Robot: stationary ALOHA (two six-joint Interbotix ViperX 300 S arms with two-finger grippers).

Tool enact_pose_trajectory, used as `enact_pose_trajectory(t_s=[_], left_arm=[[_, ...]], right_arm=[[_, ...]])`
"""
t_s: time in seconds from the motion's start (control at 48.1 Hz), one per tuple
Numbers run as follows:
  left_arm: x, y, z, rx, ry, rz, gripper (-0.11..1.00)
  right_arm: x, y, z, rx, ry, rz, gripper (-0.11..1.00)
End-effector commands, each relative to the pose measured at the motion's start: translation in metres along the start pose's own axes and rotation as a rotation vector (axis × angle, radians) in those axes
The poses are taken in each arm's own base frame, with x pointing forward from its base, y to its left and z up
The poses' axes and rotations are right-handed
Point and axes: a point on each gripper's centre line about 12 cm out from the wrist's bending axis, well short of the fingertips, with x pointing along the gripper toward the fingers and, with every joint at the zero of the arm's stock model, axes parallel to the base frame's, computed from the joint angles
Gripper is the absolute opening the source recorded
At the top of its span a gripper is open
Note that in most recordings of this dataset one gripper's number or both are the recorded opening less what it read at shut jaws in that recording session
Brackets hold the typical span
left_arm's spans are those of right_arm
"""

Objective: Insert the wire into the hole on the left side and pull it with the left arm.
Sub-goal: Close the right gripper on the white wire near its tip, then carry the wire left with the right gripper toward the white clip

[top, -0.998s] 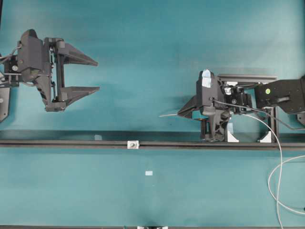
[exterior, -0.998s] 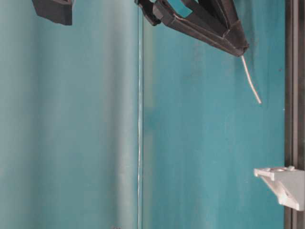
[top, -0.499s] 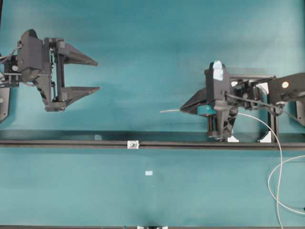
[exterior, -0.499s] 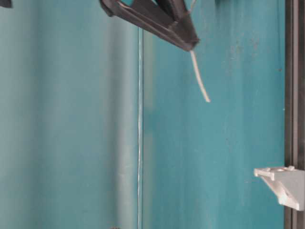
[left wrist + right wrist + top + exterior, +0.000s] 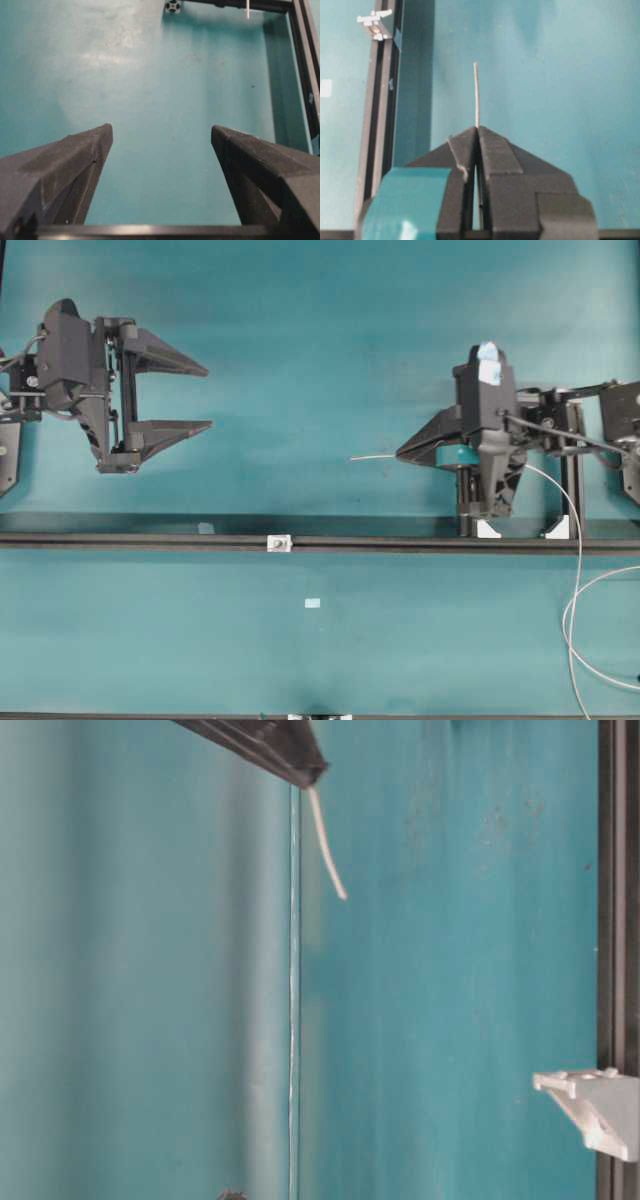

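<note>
Right gripper clamped on wire

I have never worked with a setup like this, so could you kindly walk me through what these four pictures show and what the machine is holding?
These are two black robot arms facing each other over a teal tabletop. One picture looks straight down, one looks along the table from low down, and two come from cameras mounted on each arm's wrist.

The left gripper, with two long pointed black fingers, hangs empty with its jaws wide apart; its wrist camera sees both fingers and bare table between them.

The right gripper, marked with teal and light blue tape, has its jaws shut on the thin pale grey-white wire. The stiff end sticks out ahead of the tips; the rest loops away to the right.

A long black metal rail crosses the table. On it sits the tiny silver-white square block with the hole. The wire has not reached it.
</note>
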Motion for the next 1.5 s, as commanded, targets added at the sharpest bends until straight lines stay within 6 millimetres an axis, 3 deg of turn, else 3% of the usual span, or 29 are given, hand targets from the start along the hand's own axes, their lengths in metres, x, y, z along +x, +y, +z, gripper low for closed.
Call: enact_pose_trajectory(t_s=[0.0, 0.166, 0.623, 0.935, 1.143, 1.475], left_arm=[[0.002, 0.000, 0.010, -0.004, -0.032, 0.002, 0.60], [0.003, 0.000, 0.012, -0.008, -0.037, 0.002, 0.60], [0.000, -0.008, 0.010, -0.006, -0.057, -0.028, 0.60], [-0.003, -0.019, 0.003, -0.019, -0.089, -0.067, 0.61], [0.008, -0.028, -0.008, -0.015, -0.079, -0.093, 0.61], [0.021, -0.054, -0.019, 0.009, -0.134, -0.176, 0.61]], right_arm=[[-0.010, 0.002, 0.011, -0.001, -0.039, 0.008, 0.05], [-0.017, 0.002, 0.010, 0.001, -0.051, 0.011, 0.05], [-0.021, -0.004, -0.015, 0.040, -0.173, 0.052, 0.05], [-0.022, 0.013, -0.017, 0.012, -0.247, 0.125, 0.05], [-0.011, 0.024, -0.024, 0.011, -0.296, 0.170, 0.05], [0.023, 0.043, -0.043, 0.008, -0.289, 0.117, 0.05]])
